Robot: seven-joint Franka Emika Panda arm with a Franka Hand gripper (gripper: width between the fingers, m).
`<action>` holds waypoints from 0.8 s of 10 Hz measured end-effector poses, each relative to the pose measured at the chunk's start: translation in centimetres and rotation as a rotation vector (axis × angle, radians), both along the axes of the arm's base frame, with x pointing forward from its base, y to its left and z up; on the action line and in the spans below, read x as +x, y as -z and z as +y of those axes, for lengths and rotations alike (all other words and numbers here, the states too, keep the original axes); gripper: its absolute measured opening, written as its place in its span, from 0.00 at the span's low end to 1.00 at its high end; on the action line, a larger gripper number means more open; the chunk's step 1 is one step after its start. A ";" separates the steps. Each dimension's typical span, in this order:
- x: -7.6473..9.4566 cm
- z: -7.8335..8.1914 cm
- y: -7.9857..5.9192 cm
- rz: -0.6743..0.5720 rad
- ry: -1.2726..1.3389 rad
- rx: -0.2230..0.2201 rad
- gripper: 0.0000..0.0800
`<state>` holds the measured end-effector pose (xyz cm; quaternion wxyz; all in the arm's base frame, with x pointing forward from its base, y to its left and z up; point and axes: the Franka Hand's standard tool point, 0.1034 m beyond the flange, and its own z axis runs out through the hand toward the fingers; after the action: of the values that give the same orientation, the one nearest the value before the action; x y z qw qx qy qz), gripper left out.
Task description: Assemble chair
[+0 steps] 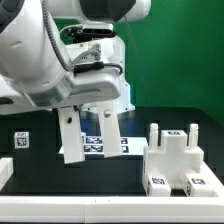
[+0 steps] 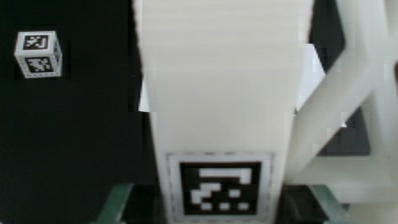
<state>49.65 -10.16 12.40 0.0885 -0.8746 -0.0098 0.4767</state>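
My gripper hangs above the black table, shut on a long white chair piece with a black-and-white tag at its near end. In the wrist view the dark fingers press on both sides of that tagged end, and the gripper is centred on it. In the exterior view a white bar reaches down from the gripper toward the table, with a second white bar beside it. I cannot tell whether the two are joined. The partly joined chair block stands at the exterior view's right.
The marker board lies flat on the table behind the hanging bars. A small tagged cube sits at the exterior view's left. A white raised border runs along the table's front edge.
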 end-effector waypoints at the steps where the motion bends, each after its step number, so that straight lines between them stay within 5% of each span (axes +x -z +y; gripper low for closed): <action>1: 0.0 0.0 0.9 0.068 -0.017 -0.015 0.35; 2: 0.7 0.4 1.8 0.082 -0.024 -0.036 0.35; 8: 0.0 0.0 2.5 0.174 -0.065 0.003 0.35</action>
<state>49.61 -10.15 9.94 0.0749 -0.8289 -0.0311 0.5535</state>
